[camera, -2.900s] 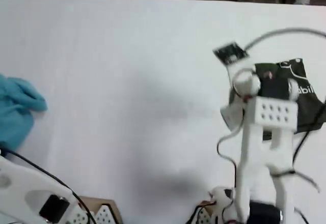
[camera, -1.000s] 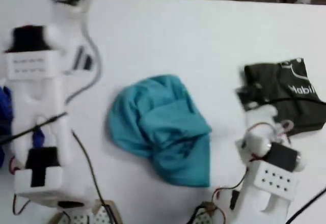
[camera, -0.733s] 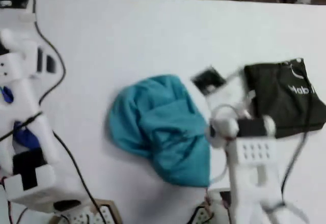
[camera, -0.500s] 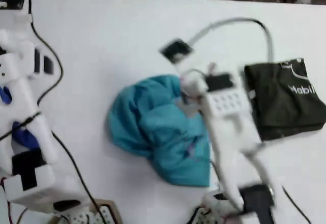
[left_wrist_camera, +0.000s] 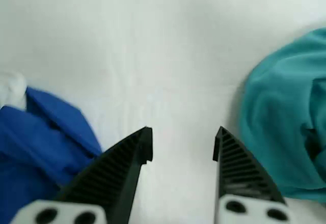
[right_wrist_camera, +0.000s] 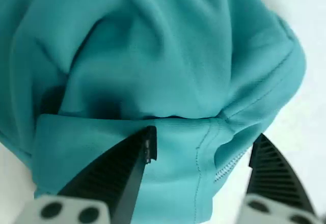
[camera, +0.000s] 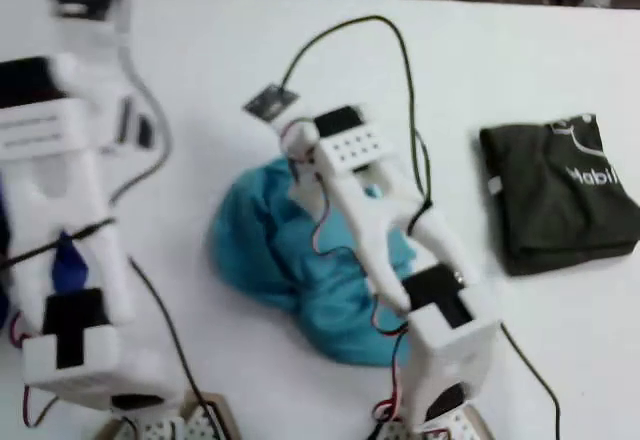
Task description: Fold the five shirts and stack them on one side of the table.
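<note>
Teal shirt (camera: 255, 250) lies beneath the parted right gripper (right_wrist_camera: 204, 143).

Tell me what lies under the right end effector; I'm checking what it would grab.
The crumpled teal shirt lies under the open right end effector, a hemmed fold between its jaws. Whatever is beneath the shirt is covered; white table shows beside it.

Plain teal shirt (camera: 250, 250), black shirt (camera: 560, 195) with white print, royal-blue shirt (left_wrist_camera: 35, 142), white table (camera: 220, 30)

Three shirts, one teal shirt (camera: 262, 252), one black shirt (camera: 560, 195), one blue shirt (left_wrist_camera: 36, 143), two arms, left arm (camera: 60, 210) and right arm (camera: 378, 208), one surface (camera: 480, 50)
</note>
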`<action>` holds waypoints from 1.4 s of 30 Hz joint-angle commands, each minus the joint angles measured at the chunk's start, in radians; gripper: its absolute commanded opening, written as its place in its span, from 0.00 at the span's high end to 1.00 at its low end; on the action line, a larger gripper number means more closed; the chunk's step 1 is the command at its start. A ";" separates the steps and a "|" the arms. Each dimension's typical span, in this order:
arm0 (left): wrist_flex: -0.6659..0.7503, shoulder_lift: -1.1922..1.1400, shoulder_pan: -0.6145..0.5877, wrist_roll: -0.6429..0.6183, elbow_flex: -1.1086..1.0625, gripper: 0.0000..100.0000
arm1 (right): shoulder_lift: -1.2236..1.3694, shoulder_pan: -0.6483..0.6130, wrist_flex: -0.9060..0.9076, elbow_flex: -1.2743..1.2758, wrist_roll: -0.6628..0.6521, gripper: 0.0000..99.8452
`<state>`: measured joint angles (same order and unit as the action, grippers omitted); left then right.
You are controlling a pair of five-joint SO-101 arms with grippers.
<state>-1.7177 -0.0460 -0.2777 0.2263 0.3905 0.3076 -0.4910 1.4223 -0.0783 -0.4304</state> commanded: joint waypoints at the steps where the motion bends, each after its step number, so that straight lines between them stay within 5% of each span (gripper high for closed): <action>1: 0.106 0.003 0.130 -0.086 -0.050 0.78 | -0.004 0.005 0.004 -0.066 0.008 0.70; 15: 0.301 -0.103 0.164 -0.138 -0.177 0.78 | 0.323 -0.007 -0.189 -0.095 0.008 0.71; 22: 0.301 -0.169 0.164 -0.138 -0.176 0.78 | 0.354 0.008 -0.217 -0.144 0.008 0.99; 35: 0.301 -0.183 0.132 -0.138 -0.171 0.78 | 0.119 0.291 0.056 -0.414 0.008 0.98; 42: 0.301 -0.184 0.133 -0.138 -0.171 0.78 | 0.008 0.246 0.091 -0.598 0.008 0.98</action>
<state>-1.4308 -0.2378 -0.1366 0.0974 0.2079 0.4150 -0.2225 1.5098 -0.5708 -0.4273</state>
